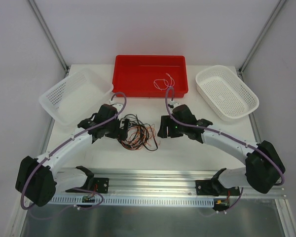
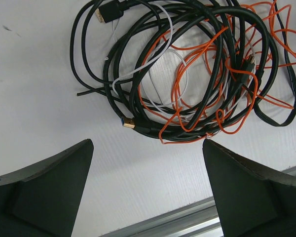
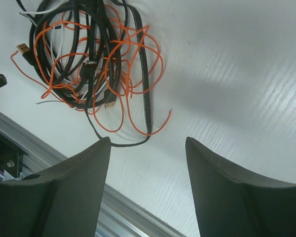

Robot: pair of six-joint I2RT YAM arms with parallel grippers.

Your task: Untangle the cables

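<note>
The cables [image 1: 135, 134] lie in one tangled heap of black, orange and white wire on the white table, between my two grippers. My left gripper [image 1: 122, 127] sits at the heap's left edge. In the left wrist view it [image 2: 148, 143] is open with only bare table between its fingers, and the cables [image 2: 174, 132] lie just beyond the tips. My right gripper [image 1: 163, 128] is to the right of the heap. In the right wrist view it [image 3: 148, 140] is open and empty, the cables [image 3: 89, 69] lie ahead to the left, and a black loop [image 3: 128, 144] runs up to its left fingertip.
A red bin [image 1: 138, 74] at the back middle holds a thin light wire [image 1: 163, 81]. White mesh baskets stand at the back left [image 1: 74, 94] and back right [image 1: 227, 91]. An aluminium rail [image 1: 153, 177] runs along the near table edge, on the near side of both grippers.
</note>
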